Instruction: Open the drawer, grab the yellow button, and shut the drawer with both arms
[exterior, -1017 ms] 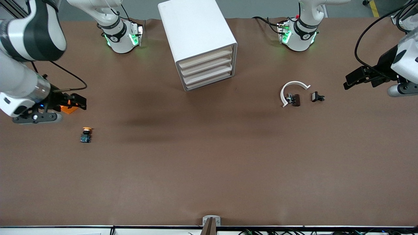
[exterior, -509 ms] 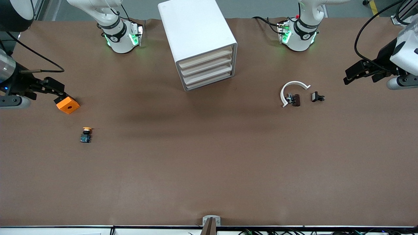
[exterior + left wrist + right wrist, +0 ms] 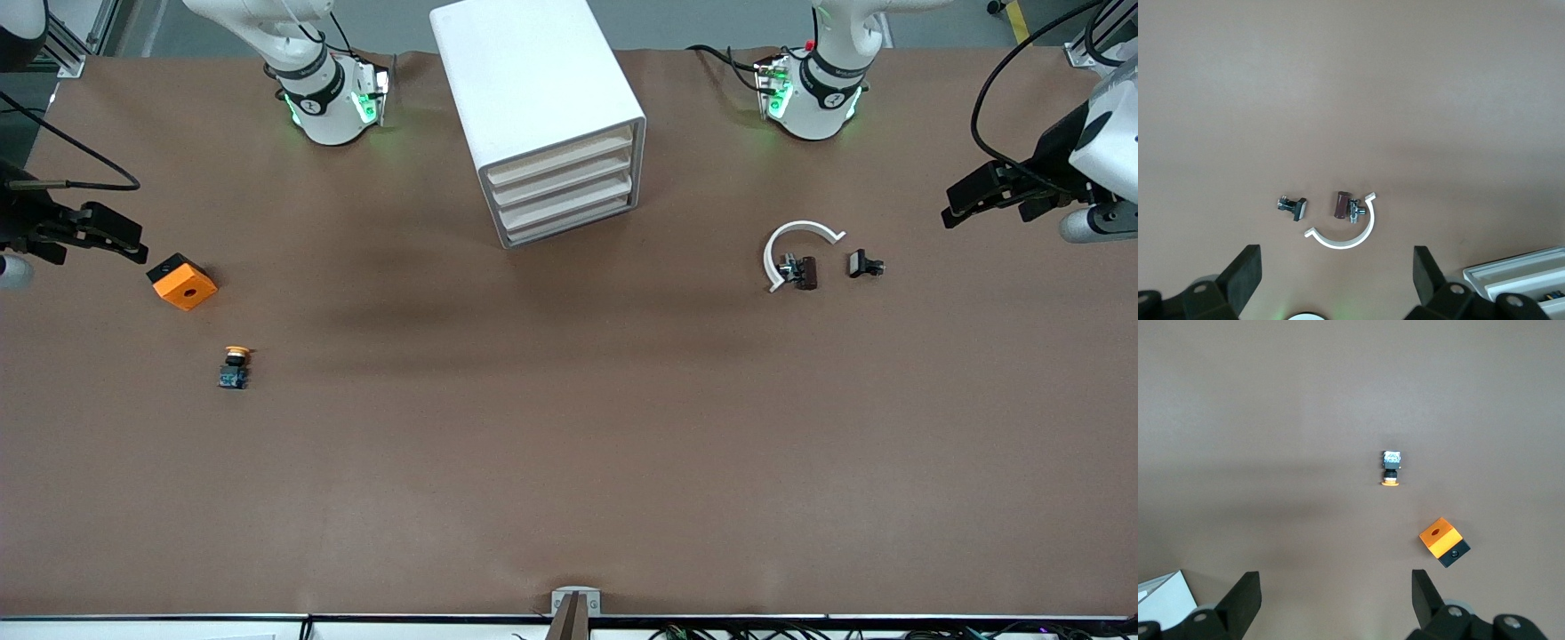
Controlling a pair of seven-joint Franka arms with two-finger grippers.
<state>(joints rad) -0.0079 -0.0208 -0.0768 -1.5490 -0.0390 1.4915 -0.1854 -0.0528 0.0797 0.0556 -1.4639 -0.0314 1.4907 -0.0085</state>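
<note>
The white cabinet (image 3: 542, 116) stands between the arms' bases, and its four beige drawer fronts (image 3: 562, 188) are all pushed in. The button (image 3: 234, 366), orange cap on a blue and black body, lies on the table toward the right arm's end; in the right wrist view the button (image 3: 1391, 468) lies well ahead of the fingers. My right gripper (image 3: 124, 240) hangs open and empty at the table's edge beside the orange block (image 3: 182, 283). My left gripper (image 3: 956, 209) is open and empty over the table's other end.
The orange block (image 3: 1443, 542) sits farther from the front camera than the button. A white curved strip (image 3: 796, 242) and two dark clips (image 3: 805, 271) (image 3: 864, 264) lie toward the left arm's end; the strip (image 3: 1345, 237) shows ahead of the left gripper (image 3: 1337, 280).
My right gripper has drawn back from over the orange block toward the table's end, uncovering the block. The left gripper has shifted only slightly. Both stayed open.
</note>
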